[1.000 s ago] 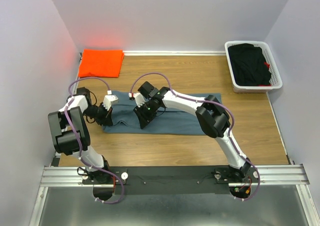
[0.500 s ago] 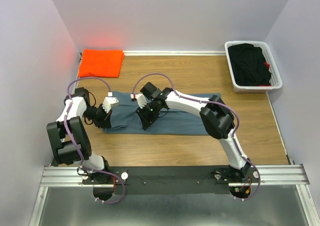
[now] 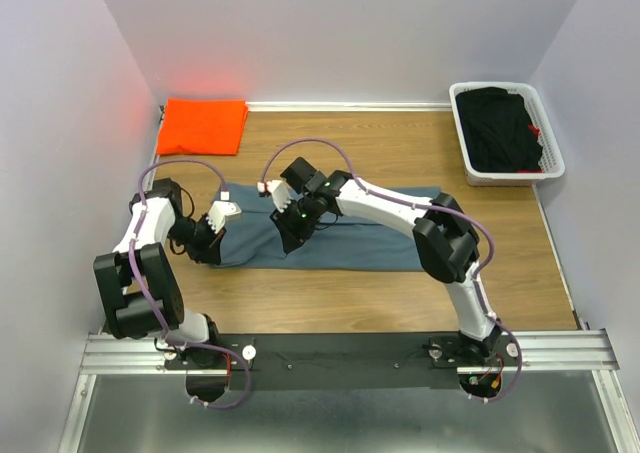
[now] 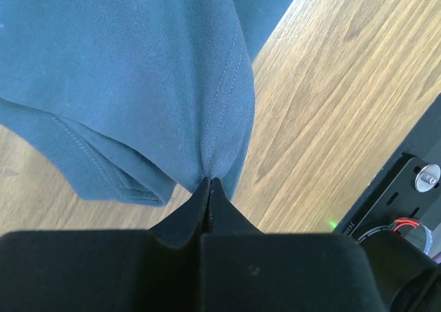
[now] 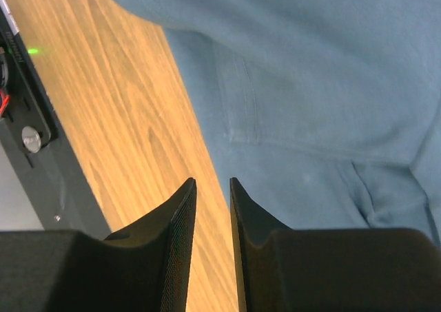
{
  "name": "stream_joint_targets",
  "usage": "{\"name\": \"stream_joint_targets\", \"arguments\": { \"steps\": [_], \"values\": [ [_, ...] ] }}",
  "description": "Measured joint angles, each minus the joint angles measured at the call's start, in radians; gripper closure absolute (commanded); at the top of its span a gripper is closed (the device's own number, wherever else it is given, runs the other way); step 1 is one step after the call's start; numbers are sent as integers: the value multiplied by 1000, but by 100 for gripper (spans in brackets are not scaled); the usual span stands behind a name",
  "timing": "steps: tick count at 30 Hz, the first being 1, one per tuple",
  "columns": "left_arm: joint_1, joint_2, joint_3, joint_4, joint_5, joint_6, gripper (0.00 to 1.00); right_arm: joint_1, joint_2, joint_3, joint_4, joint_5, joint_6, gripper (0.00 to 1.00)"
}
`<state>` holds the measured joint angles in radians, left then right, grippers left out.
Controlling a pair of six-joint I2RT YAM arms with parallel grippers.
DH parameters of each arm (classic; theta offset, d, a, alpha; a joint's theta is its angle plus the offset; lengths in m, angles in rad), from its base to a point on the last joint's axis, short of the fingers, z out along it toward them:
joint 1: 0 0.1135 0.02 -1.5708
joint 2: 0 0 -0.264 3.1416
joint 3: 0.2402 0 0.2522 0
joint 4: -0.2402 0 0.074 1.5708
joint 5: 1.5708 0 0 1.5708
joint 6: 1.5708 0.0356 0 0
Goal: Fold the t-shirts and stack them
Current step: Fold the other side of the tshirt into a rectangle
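Observation:
The slate blue-grey t-shirt [image 3: 350, 238] lies spread across the middle of the wooden table. My left gripper [image 3: 205, 241] is at its left end, shut on a pinched fold of the cloth [image 4: 224, 105], which rises to the fingertips [image 4: 210, 181]. My right gripper [image 3: 288, 241] hovers over the shirt's near edge [image 5: 317, 85]. Its jaws [image 5: 213, 181] stand a little apart, with only wood and the cloth edge showing between them. The bright orange t-shirt [image 3: 203, 125] lies folded in the far left corner.
A white basket [image 3: 470, 168] holding dark clothes [image 3: 500, 128] stands at the far right. Walls close in the left, back and right sides. The black mounting rail [image 3: 350, 351] runs along the near edge.
The left gripper has stayed shut on the shirt's left end and shifted slightly toward the near edge, dragging the cloth with it. The right gripper's jaws have narrowed and it has risen.

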<state>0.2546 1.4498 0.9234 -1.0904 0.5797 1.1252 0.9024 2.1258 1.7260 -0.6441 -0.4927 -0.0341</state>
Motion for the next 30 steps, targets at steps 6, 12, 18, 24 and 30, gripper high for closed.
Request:
{"name": "stream_joint_targets", "arguments": {
  "steps": [6,12,18,24,30],
  "values": [
    [0,66,19,0,8,-7,100,34,84,39,1,18,4,62],
    [0,88,31,3,16,-11,100,48,130,66,0,40,8,61],
    [0,90,31,5,19,-12,100,49,148,85,8,66,12,69],
    [0,90,32,8,20,-12,100,51,160,86,13,92,18,75],
    [0,90,32,9,22,-15,100,53,160,86,14,117,18,97]
  ]
}}
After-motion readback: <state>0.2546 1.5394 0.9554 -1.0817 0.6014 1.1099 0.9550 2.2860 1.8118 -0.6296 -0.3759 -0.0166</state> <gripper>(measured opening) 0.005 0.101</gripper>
